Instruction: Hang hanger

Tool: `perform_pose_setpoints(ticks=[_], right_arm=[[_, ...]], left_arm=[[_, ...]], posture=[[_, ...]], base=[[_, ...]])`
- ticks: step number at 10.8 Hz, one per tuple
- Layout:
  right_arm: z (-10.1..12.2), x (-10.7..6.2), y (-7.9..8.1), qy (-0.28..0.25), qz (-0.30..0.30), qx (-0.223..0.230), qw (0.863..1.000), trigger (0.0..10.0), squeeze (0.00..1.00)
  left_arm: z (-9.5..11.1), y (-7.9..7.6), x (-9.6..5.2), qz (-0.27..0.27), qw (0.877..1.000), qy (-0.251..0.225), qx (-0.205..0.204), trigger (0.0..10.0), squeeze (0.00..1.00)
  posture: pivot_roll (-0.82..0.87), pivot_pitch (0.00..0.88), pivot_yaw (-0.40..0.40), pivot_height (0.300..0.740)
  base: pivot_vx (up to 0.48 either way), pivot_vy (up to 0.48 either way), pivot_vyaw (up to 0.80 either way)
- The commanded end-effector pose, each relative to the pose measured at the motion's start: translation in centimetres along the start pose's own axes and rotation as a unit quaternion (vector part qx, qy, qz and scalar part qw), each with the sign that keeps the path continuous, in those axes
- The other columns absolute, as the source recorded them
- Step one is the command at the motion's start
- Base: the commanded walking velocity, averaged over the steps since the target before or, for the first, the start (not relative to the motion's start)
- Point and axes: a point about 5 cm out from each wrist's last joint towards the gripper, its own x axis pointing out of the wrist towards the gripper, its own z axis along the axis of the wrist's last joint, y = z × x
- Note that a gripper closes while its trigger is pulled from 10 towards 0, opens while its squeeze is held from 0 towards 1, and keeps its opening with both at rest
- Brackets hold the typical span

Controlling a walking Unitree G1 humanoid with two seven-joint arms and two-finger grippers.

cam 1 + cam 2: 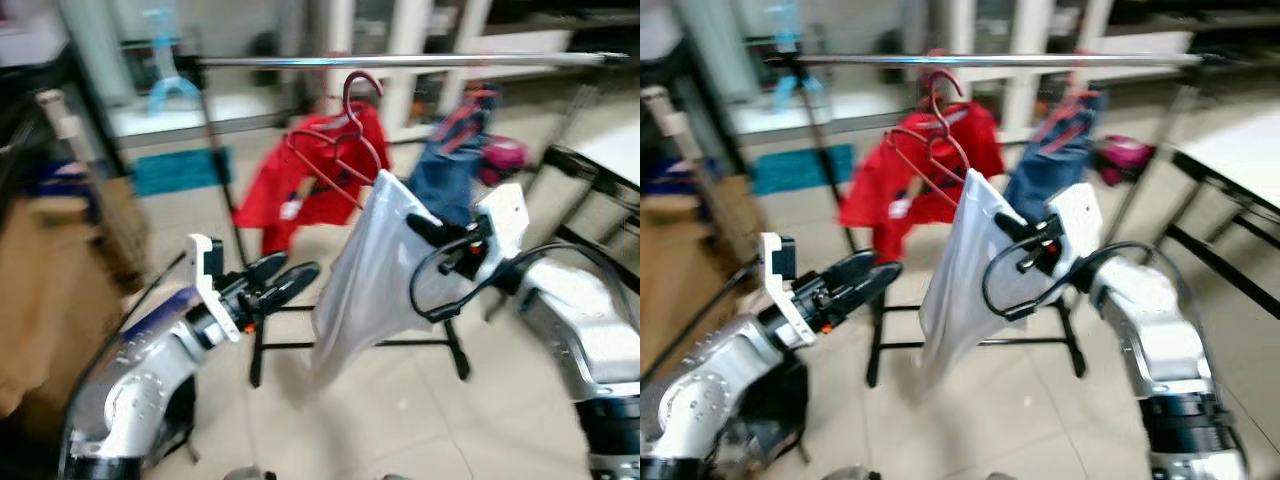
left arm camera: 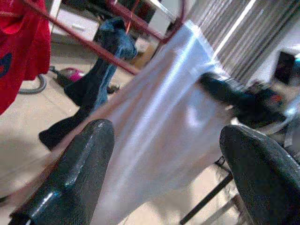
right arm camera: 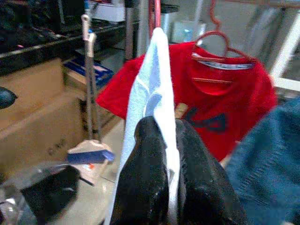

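A red wire hanger (image 1: 335, 160) carries a white garment (image 1: 365, 280) and hangs tilted below the silver rail (image 1: 400, 62), its hook off the rail. My right gripper (image 1: 425, 228) is shut on the garment's upper edge near the hanger's shoulder; in the right wrist view the white cloth (image 3: 157, 84) is pinched between the black fingers (image 3: 145, 187). My left gripper (image 1: 285, 278) stands open to the left of the garment, apart from it. In the left wrist view the garment (image 2: 164, 117) lies beyond the spread fingers (image 2: 79, 173).
A red shirt (image 1: 300, 180) on its own hanger and a blue denim garment (image 1: 450, 170) hang from the rail. The rack's black legs (image 1: 260, 350) stand on the tiled floor. Cardboard boxes (image 1: 50, 290) are at the left, a white table (image 1: 620, 150) at the right.
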Motion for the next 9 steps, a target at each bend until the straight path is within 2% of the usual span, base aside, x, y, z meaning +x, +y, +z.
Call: perform_pose_setpoints(ticks=[1,2,3,5,6,7,9], right_arm=[[1.0,-0.2,0.0,-0.016,-0.004,-0.016,1.000,0.0,0.00],[0.2,-0.2,0.5,-0.010,-0.017,-0.008,1.000,0.0,0.00],[-1.3,-0.1,1.1,0.005,-0.042,0.008,0.999,0.0,0.00],[-3.3,-0.2,2.1,0.023,-0.077,0.038,0.996,0.0,0.00],[-3.9,-0.6,2.1,0.032,-0.092,0.044,0.994,0.0,0.00],[-3.9,-1.2,1.5,0.033,-0.102,0.033,0.994,0.0,0.00],[-2.0,-2.3,0.2,0.032,-0.092,-0.012,0.995,0.0,0.00]], left_arm=[[0.0,0.6,0.4,0.014,0.999,0.011,0.028,10.0,0.00],[-0.1,1.3,1.3,0.052,0.995,0.026,0.076,10.0,0.00],[-0.1,1.3,2.2,0.065,0.993,0.026,0.099,10.0,0.00],[0.1,1.1,3.2,0.065,0.989,0.021,0.129,10.0,0.00],[-0.1,0.9,3.7,0.047,0.989,0.030,0.140,10.0,0.00],[-0.4,0.7,4.2,0.036,0.989,0.039,0.141,10.0,0.00],[-1.2,0.1,5.1,0.016,0.992,0.040,0.122,10.0,0.00]], posture=[[-0.05,0.000,0.051,0.740],[-0.06,0.000,0.055,0.740],[-0.07,0.000,0.054,0.740],[-0.08,0.000,0.049,0.740],[-0.09,0.000,0.067,0.740],[-0.11,0.000,0.096,0.740],[-0.14,0.000,0.122,0.740]], base=[[0.000,0.000,-0.72],[0.000,0.000,-0.72],[0.000,0.000,-0.72],[0.000,0.000,-0.72],[0.000,0.000,-0.71],[0.000,0.000,-0.71],[0.000,0.000,-0.70]])
